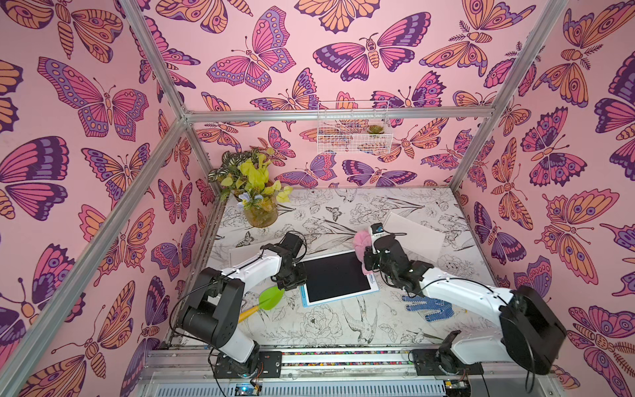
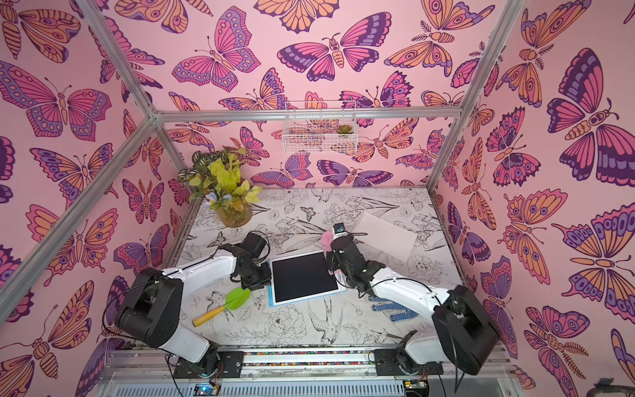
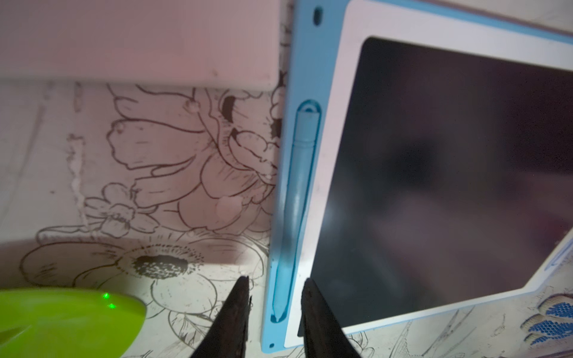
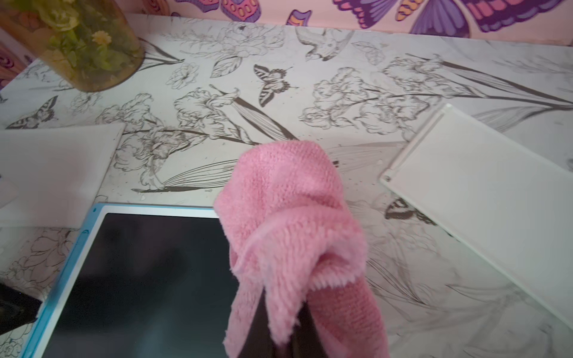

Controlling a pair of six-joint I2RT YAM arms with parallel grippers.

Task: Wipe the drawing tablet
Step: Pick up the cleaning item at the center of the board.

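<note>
The drawing tablet lies flat mid-table, with a black screen, a white bezel and a blue edge holding a stylus. My left gripper is at its left edge. The jaws stand a little apart and straddle the blue strip, one fingertip over the table and one over the bezel. My right gripper hangs over the tablet's far right corner. It is shut on a fluffy pink cloth, which drapes over its fingers and hides them.
A green trowel with a yellow handle lies near the left arm. A blue-dotted glove lies under the right arm. A white panel sits at the back right, another left of the tablet. A plant vase stands back left.
</note>
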